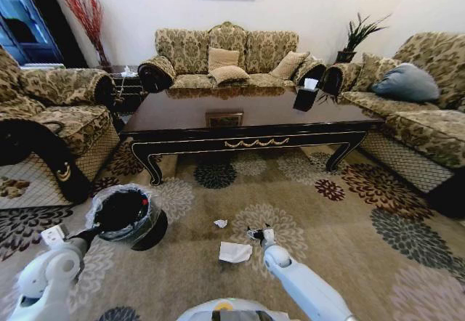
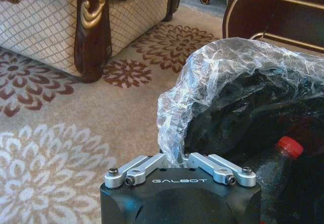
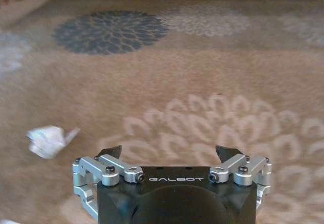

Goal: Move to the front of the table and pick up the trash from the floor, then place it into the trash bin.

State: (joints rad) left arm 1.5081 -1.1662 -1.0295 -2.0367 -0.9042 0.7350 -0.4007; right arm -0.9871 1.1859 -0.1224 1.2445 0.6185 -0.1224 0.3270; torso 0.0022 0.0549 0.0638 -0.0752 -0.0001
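Note:
The trash bin (image 1: 125, 216) stands on the carpet left of me, black with a crinkled liner (image 2: 212, 72), and it leans. My left gripper (image 1: 86, 238) (image 2: 174, 159) is shut on the liner at the rim. Inside the bin lies a clear red-capped bottle (image 2: 283, 155). A white crumpled napkin (image 1: 235, 252) and a tiny white scrap (image 1: 221, 223) (image 3: 48, 140) lie on the floor before me. My right gripper (image 1: 257, 234) (image 3: 169, 152) hangs open low over the carpet, just right of both pieces, holding nothing. The dark glossy table (image 1: 247, 128) stands beyond.
Patterned sofas close in the space: an armchair (image 1: 51, 125) at the left, its wooden leg (image 2: 93, 36) near the bin, a sofa (image 1: 229, 59) behind the table, and another (image 1: 421, 125) at the right. Open flowered carpet (image 1: 349, 241) lies right of my right arm.

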